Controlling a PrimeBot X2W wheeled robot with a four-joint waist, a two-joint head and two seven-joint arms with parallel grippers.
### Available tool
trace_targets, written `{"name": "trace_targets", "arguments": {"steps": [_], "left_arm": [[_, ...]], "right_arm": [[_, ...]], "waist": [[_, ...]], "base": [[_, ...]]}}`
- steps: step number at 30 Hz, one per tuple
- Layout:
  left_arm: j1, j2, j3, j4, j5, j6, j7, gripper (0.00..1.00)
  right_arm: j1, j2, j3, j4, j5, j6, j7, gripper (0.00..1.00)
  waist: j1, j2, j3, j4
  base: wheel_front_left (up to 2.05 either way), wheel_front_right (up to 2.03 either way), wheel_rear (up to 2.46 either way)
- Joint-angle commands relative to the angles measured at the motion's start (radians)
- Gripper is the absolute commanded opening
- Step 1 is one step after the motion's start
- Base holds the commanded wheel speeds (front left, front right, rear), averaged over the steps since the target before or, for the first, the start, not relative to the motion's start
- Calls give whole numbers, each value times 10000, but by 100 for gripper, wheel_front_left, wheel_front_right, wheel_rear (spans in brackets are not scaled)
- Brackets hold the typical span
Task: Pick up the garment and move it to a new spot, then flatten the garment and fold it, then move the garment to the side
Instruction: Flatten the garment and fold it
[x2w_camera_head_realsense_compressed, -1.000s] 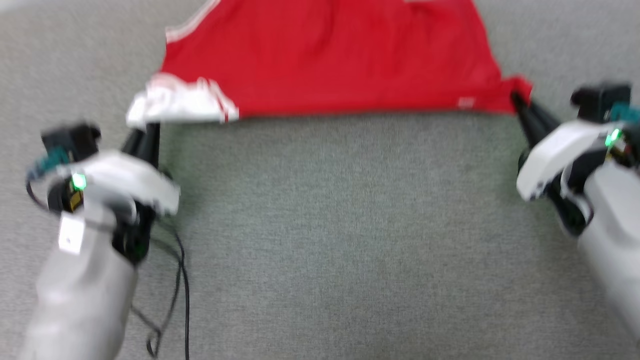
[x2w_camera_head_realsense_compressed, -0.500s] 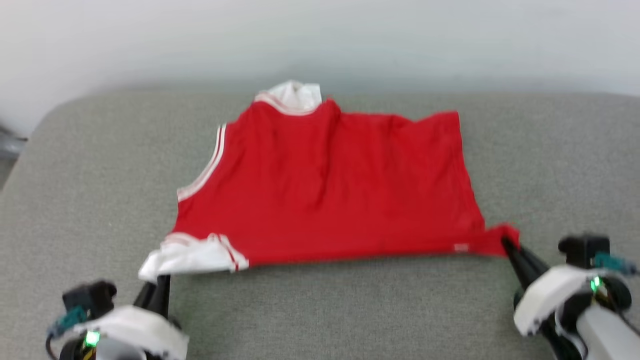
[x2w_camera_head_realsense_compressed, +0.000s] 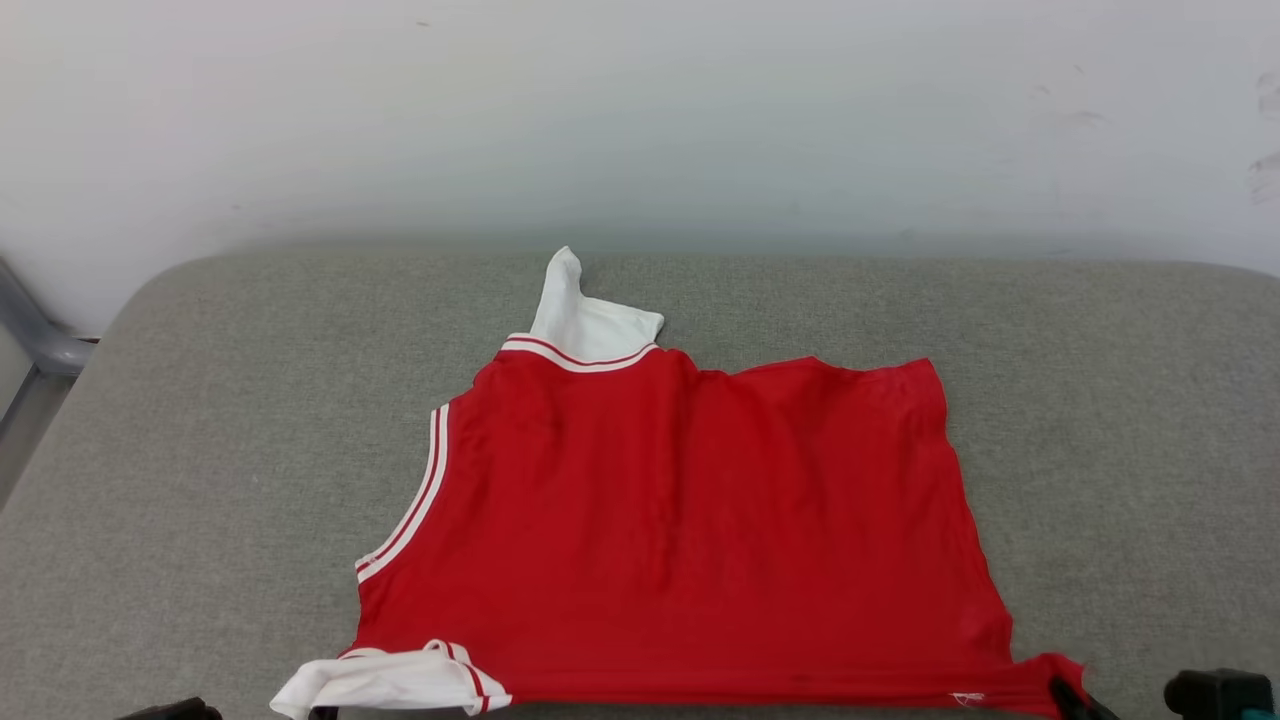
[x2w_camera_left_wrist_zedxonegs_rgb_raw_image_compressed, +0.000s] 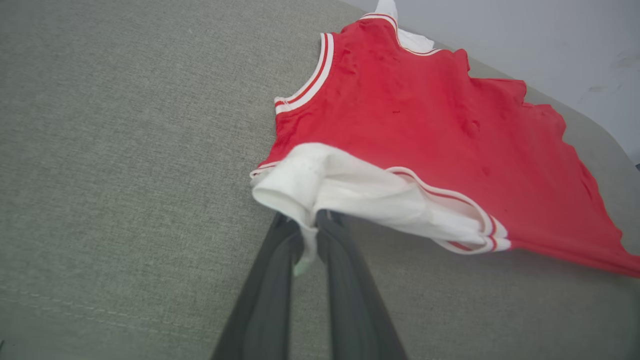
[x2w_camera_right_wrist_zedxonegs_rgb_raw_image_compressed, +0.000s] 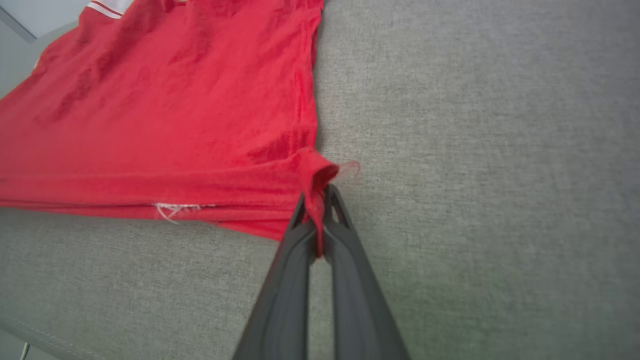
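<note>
The red garment (x2w_camera_head_realsense_compressed: 680, 530) lies spread on the grey cushion (x2w_camera_head_realsense_compressed: 200, 420), plain side up; no lettering shows. One white sleeve (x2w_camera_head_realsense_compressed: 585, 315) points toward the wall, the other white sleeve (x2w_camera_head_realsense_compressed: 385, 685) bunches at the near left corner. My left gripper (x2w_camera_left_wrist_zedxonegs_rgb_raw_image_compressed: 306, 222) is shut on that near sleeve (x2w_camera_left_wrist_zedxonegs_rgb_raw_image_compressed: 320, 185), with white cloth pinched between the fingers. My right gripper (x2w_camera_right_wrist_zedxonegs_rgb_raw_image_compressed: 318, 200) is shut on the garment's near right hem corner (x2w_camera_right_wrist_zedxonegs_rgb_raw_image_compressed: 315, 175), red cloth pulled between its fingers. In the head view that gripper's dark tip (x2w_camera_head_realsense_compressed: 1070, 698) shows at the bottom right.
A pale wall (x2w_camera_head_realsense_compressed: 640, 120) rises behind the cushion. A grey metal frame (x2w_camera_head_realsense_compressed: 35, 335) stands at the far left. The cushion's rounded far corners and its near seam (x2w_camera_right_wrist_zedxonegs_rgb_raw_image_compressed: 45, 330) mark its edges.
The head camera has tilted up, so the garment and both grippers slid down the picture and the wall came into view. Both grippers keep hold of the garment's near corners.
</note>
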Motion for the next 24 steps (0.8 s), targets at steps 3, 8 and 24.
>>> {"name": "trace_targets", "arguments": {"steps": [3, 8, 24], "left_arm": [[105, 480, 430, -482, 83, 470, 213, 0], [-641, 738, 179, -939, 147, 418, 858, 0], [-4352, 269, -881, 1718, 192, -642, 2023, 0]], "right_arm": [[757, 187, -941, -1256, -461, -214, 979, 0], [1079, 722, -1419, -3364, -1012, -193, 2734, 0], [-2328, 46, 267, -2194, -892, -130, 3140, 0]], "waist": [[2, -1, 45, -33], [2, -1, 334, -129], [2, -1, 2579, -572]], "base": [[0, 0, 0], [0, 0, 0], [0, 0, 0]]}}
